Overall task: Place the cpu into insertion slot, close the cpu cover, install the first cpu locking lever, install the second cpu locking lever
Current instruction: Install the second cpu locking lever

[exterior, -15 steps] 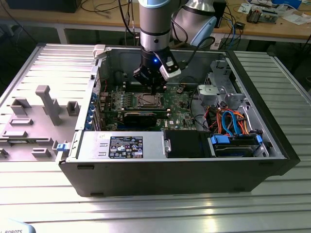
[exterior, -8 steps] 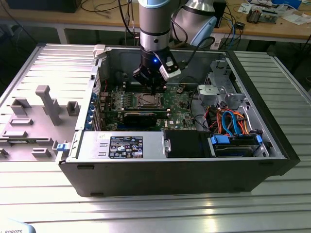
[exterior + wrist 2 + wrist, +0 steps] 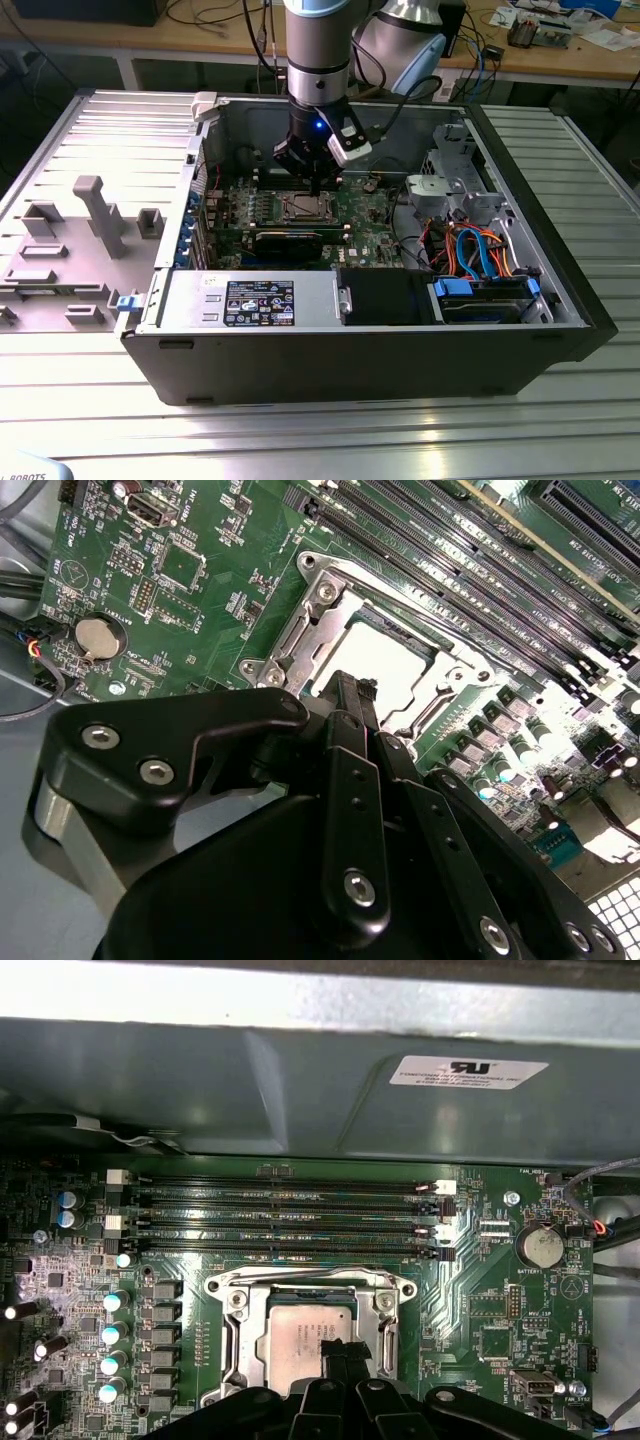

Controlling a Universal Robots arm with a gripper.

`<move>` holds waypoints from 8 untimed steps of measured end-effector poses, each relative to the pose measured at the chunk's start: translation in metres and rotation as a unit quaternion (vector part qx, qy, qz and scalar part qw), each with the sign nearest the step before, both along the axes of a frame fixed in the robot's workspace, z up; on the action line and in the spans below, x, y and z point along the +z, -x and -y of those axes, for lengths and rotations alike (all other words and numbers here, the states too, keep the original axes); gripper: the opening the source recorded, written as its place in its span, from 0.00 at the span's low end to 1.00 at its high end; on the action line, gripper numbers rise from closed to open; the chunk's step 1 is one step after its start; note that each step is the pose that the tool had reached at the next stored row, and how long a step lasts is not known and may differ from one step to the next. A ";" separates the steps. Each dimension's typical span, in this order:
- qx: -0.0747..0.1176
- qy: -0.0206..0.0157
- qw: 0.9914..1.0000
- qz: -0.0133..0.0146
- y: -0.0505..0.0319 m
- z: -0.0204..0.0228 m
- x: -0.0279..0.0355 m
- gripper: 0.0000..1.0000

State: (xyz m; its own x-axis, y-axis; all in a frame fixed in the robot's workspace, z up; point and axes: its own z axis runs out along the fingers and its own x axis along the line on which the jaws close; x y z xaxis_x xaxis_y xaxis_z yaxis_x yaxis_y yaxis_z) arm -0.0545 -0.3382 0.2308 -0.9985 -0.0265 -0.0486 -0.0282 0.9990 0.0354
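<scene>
The arm reached down into the open computer case [image 3: 560,300], which lay on its side on the ribbed metal table [image 3: 300,440], and the gripper [image 3: 316,185] hung directly above the insertion slot [image 3: 307,208] near the middle of the green motherboard [image 3: 370,215]. In both wrist views the black jaws stood pressed together, their narrow tip poised over the near edge of the socket and holding nothing that could be seen. In the second wrist view the gripper [image 3: 348,692] sat just above the cpu [image 3: 385,660], which lay flat inside the slot with its pale metal top facing up. The cpu cover [image 3: 300,630], a silver frame with a square window, lay down around the chip, with screws at its corners. In the first wrist view the cpu [image 3: 300,1335] again rested square in the socket, the cpu cover [image 3: 232,1305] framing it, and the gripper [image 3: 345,1352] overlapped the chip's lower corner. Whether the tip touched the chip could not be told. Beyond the socket ran four long black memory slots [image 3: 280,1215], and a round coin battery [image 3: 543,1247] sat off to one side. In the exterior view, a grey fixture tray [image 3: 80,240] lay on the table at the exterior view's left, right beside the case
</scene>
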 end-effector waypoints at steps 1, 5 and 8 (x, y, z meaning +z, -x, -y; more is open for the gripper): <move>0.000 0.000 1.000 0.000 0.0000 0.0000 0.0000 0.11; 0.000 0.000 1.000 0.000 0.0001 0.0000 0.0000 0.11; 0.000 0.000 1.000 -0.012 -0.0012 0.0001 0.0007 0.11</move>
